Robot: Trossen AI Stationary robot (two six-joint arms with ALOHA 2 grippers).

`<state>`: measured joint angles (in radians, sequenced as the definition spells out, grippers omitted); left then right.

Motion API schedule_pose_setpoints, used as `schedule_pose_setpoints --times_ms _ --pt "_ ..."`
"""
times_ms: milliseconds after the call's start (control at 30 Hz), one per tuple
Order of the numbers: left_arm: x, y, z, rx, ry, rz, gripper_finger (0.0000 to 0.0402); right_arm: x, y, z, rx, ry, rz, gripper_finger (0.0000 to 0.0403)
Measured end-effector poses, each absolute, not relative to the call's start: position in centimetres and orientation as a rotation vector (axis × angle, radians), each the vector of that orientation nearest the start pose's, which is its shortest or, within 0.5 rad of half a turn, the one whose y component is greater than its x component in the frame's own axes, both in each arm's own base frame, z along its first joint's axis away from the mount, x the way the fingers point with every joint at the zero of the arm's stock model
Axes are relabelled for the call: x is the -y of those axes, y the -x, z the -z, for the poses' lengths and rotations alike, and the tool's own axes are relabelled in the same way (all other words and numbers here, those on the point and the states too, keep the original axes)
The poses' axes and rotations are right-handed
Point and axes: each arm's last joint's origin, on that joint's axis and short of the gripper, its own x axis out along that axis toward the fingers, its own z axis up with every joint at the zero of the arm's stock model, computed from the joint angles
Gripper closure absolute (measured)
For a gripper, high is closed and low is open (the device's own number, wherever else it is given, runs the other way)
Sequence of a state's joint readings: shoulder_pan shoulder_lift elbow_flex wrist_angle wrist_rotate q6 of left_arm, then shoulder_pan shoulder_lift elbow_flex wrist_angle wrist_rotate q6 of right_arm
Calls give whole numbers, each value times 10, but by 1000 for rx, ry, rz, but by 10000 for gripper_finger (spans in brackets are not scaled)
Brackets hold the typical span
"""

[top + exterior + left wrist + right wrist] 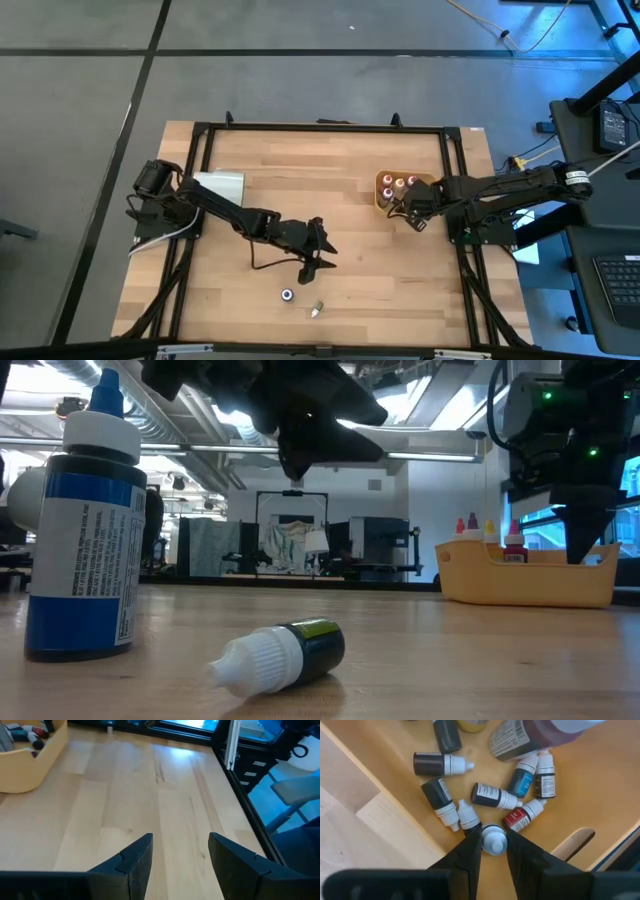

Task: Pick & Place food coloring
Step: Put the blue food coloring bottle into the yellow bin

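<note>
Two bottles of food coloring were outside the tray (382,203): a blue bottle (287,295) stood upright and a dark bottle (316,308) lay on its side near the table's front edge. Most bottles, about eight or more, lay inside the tray. The right gripper (493,846) was over the tray, its fingers narrowly around a white-capped bottle (493,840). The left gripper (180,855) hovered half open and empty near the two loose bottles. I judged the task nearly finished.
</note>
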<state>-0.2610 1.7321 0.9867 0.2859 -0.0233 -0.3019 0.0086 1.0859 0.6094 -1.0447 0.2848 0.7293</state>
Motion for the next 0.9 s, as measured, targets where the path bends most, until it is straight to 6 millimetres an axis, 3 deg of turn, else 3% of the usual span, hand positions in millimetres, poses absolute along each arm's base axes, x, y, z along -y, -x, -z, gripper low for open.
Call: schedule_pose_setpoints --times_ms 433,733,900 --pt "109 -353 -199 -508 241 287 207 7 -147 -183 -1338 -355 740 310" --pt "109 -353 -199 -506 229 289 156 6 -148 -182 -1343 -375 721 310" --pt "109 -353 -199 -504 216 293 148 6 -148 -182 -1342 -378 722 310"
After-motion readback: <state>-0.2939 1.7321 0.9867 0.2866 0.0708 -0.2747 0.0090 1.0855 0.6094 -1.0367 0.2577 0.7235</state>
